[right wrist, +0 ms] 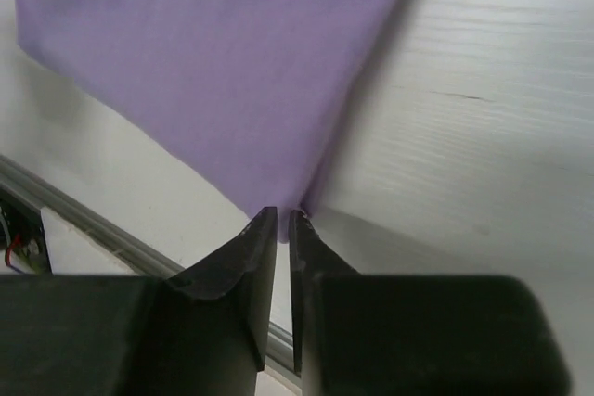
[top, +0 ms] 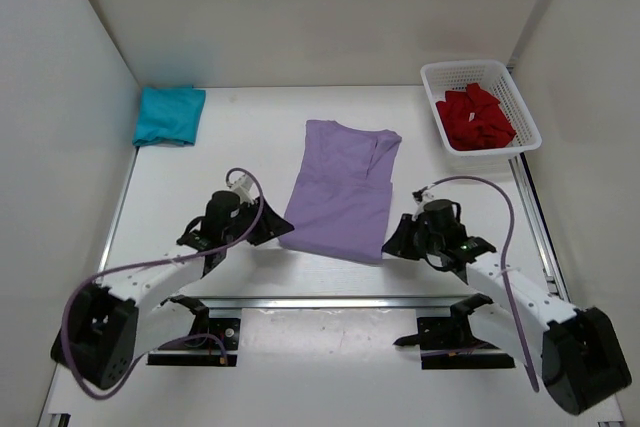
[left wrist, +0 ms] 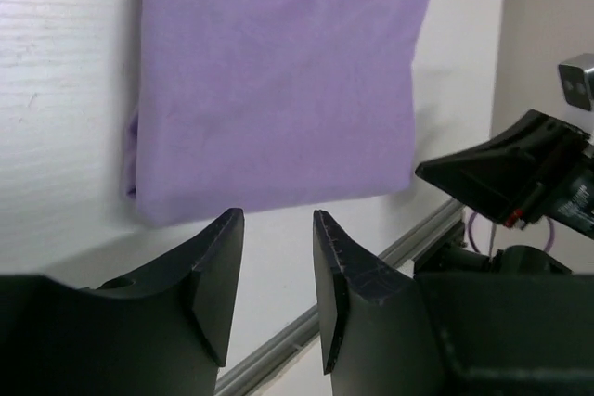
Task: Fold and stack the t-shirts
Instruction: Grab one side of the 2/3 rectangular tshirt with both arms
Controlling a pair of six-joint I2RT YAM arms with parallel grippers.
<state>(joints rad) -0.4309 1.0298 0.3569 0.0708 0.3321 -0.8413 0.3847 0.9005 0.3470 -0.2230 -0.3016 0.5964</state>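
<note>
Purple shirt [top: 343, 187] looks half-folded. Left claw [left wrist: 278, 220] open, empty; right claw [right wrist: 282, 215] barely cracked at its corner, grip unclear. Next: bottom-up fold, probably.

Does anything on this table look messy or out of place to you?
Two things. The lavender t-shirt in the middle lies at a slant, folded only lengthwise. The red t-shirt sits crumpled in the white basket at the far right, unlike the neatly folded teal t-shirt.
</note>
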